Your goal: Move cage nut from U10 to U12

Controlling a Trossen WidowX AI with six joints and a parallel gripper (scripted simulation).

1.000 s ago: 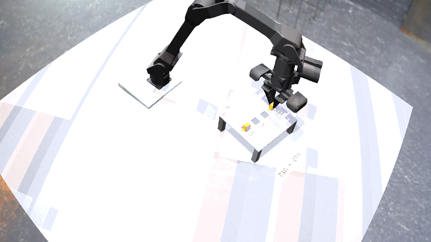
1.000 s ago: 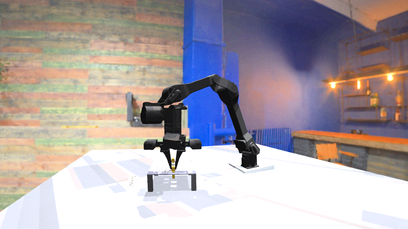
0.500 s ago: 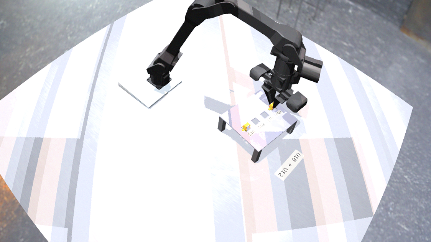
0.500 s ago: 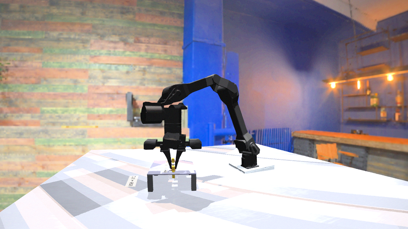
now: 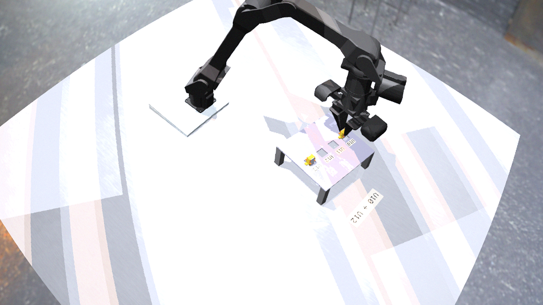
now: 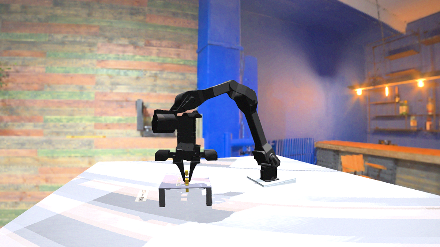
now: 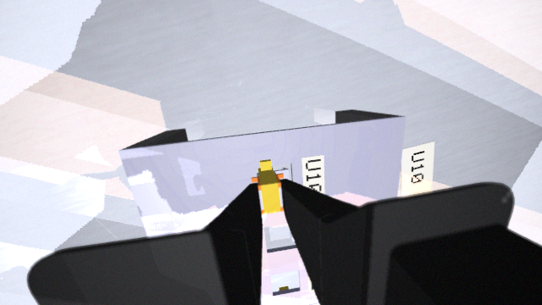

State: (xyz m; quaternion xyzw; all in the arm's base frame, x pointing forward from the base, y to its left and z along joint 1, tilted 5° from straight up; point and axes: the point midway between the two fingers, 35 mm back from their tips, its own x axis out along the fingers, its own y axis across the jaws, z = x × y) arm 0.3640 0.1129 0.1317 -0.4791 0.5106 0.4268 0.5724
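Nearly closed, the black tapered gripper (image 5: 343, 133) (image 6: 187, 182) (image 7: 270, 186) pinches the small yellow-and-orange cage nut (image 5: 342, 134) (image 6: 186, 181) (image 7: 271, 196) — likely light, springy-winged, perhaps slick — best gripped by its flat sides.

Robot arm (image 5: 314, 18) (image 6: 213, 92), one, black throughout, satin finish with dark grey highlights. Links: long, slim, faceted, with bulkier angular housings at the joints. Foot (image 5: 200, 102) (image 6: 269, 174): small, black, flanged, with small dots at the corners. Wrist drum (image 5: 391, 87) (image 6: 164, 121): short, thick, black, projecting sideways. Tool (image 5: 343, 133) (image 6: 187, 182) (image 7: 271, 184): black; two tapering, wedge-shaped fingers (image 6: 193, 171), narrow at the tips, and two rounded, blocky side pieces (image 5: 374, 127) (image 6: 210, 155). Surface: plain; fine detail too small to read.
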